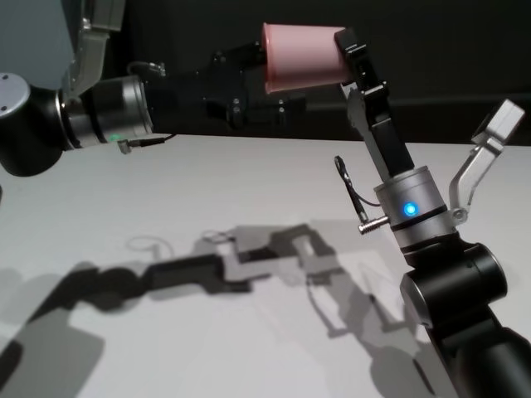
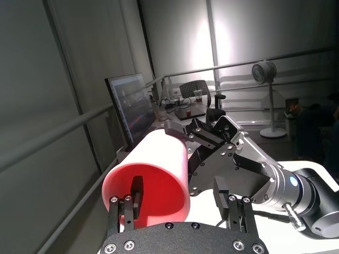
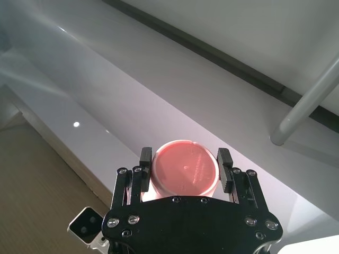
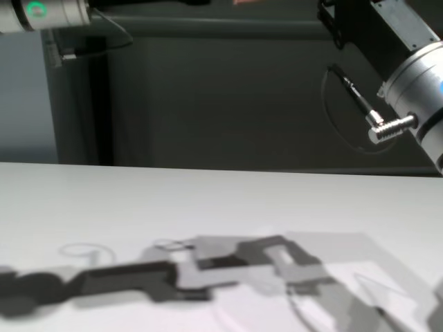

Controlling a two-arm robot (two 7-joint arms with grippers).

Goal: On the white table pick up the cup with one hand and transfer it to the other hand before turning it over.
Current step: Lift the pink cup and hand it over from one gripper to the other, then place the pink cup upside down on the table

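Note:
The pink cup (image 1: 303, 56) hangs on its side high above the white table (image 1: 249, 182), mouth toward my left arm, base toward my right. My right gripper (image 1: 333, 60) is shut on its base end; in the right wrist view both fingers press the cup (image 3: 185, 166) at the right gripper (image 3: 185, 159). My left gripper (image 2: 178, 191) stands open at the mouth of the cup (image 2: 159, 169): one finger (image 2: 136, 197) is inside it, the other (image 2: 222, 198) is outside, clear of the wall. In the head view the left gripper (image 1: 264, 83) sits at the rim.
Both arms cast dark shadows across the table (image 4: 208, 200). A grey bracket (image 1: 496, 137) sticks up beside my right wrist, and a thin cable (image 1: 348, 191) loops off it. A dark wall stands behind the table. A monitor (image 2: 130, 108) shows far behind in the left wrist view.

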